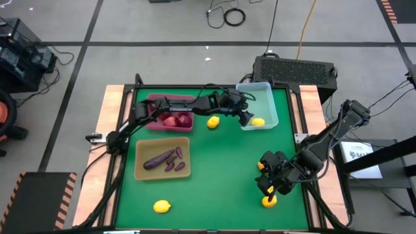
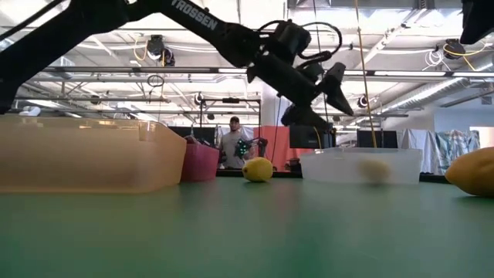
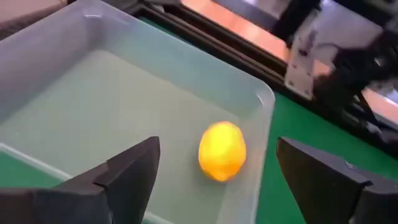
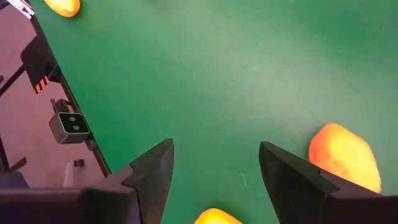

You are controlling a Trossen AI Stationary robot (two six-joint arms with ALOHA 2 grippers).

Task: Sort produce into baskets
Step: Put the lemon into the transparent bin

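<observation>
My left gripper [image 1: 246,117] hangs open over the clear plastic bin [image 1: 266,91] at the far right; one lemon [image 3: 222,150] lies on the bin's floor below it, untouched. My right gripper [image 1: 268,182] is open and empty, high over the mat at the near right. One lemon [image 4: 345,155] lies beside its finger and another [image 4: 214,216] at the view's lower edge, neither touched. Red round fruits [image 1: 175,120] lie in the maroon tray [image 1: 170,102]. Purple eggplants [image 1: 162,159] lie in the tan tray [image 1: 144,146].
A loose lemon [image 1: 212,122] lies on the green mat between the maroon tray and the clear bin. Another [image 1: 162,207] lies near the front edge, and one [image 1: 269,201] lies by my right gripper. A person [image 2: 234,143] stands far behind the table.
</observation>
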